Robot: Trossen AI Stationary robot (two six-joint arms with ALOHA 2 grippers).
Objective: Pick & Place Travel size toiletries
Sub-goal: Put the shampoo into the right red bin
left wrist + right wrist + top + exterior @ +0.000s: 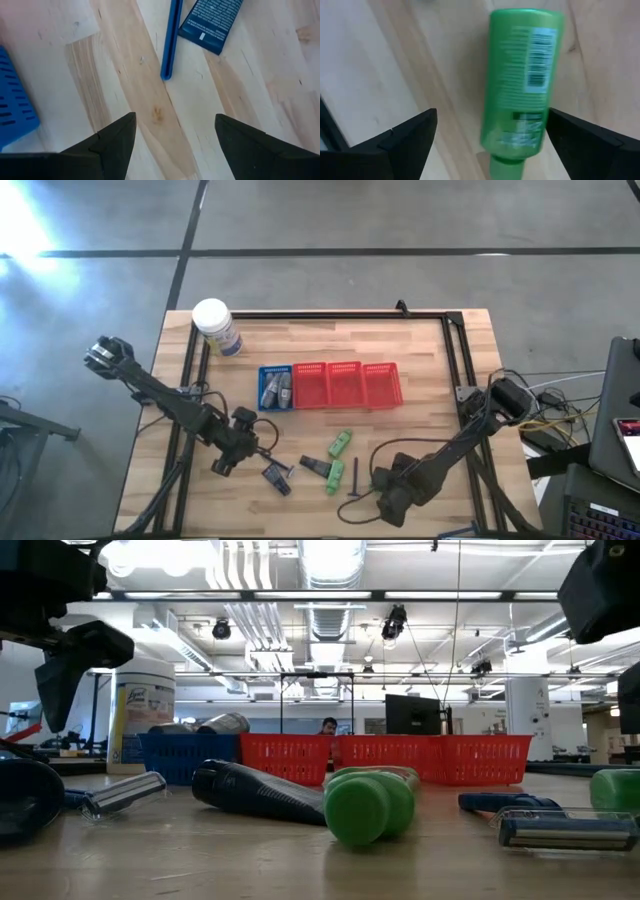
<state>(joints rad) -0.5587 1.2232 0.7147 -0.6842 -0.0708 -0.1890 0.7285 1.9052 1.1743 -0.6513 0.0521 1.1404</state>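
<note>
My right claw [487,145] hangs wide open and empty over a green bottle [522,80] lying on the worktop [440,380] near its front edge. My left claw [175,140], open and empty, hovers by a blue stick [170,37] and dark packet [210,22]. Beyond stand the baskets [330,385], grey tubes [277,388] in the blue one.

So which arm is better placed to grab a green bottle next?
The right. Its open gripper hangs over a green bottle lying between its fingers. The left gripper, also open, faces a blue razor handle and a dark blue packet, no bottle.
</note>
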